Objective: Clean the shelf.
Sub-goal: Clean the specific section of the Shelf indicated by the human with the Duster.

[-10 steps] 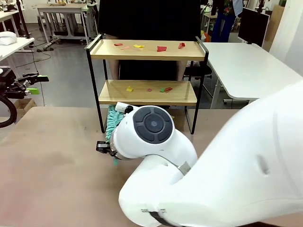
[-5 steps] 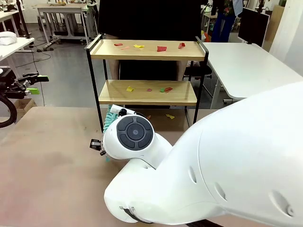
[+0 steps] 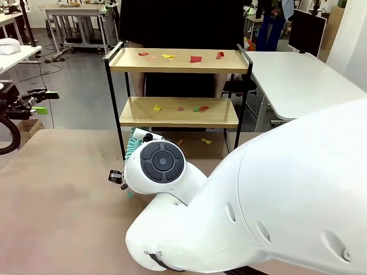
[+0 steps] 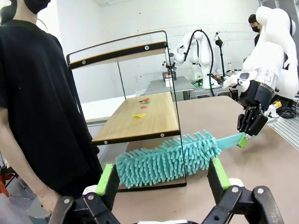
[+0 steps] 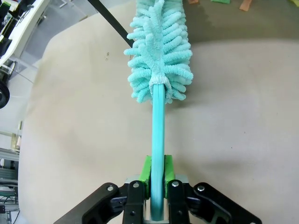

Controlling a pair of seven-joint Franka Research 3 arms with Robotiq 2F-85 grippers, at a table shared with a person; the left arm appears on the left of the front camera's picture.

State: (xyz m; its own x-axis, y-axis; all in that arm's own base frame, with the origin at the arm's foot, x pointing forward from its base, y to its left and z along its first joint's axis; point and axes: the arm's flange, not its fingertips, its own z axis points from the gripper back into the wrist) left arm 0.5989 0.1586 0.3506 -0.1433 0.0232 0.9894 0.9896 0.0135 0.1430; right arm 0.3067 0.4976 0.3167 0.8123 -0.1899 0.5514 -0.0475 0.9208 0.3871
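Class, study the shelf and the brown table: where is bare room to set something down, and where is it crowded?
Widest patch: the brown table left of the shelf legs. Smaller: the lower board's ends, outside the scraps. Crowded: the top board's scrap row, and in front, where the right claw holds the duster.

Across the brown tabletop (image 3: 57, 200), a person in a black top (image 3: 178, 23) standing at the far side, a white table (image 3: 304, 86) off to the right with a dark monitor (image 3: 307, 31) behind it, and grey workbenches (image 3: 74, 11) farther back at left.
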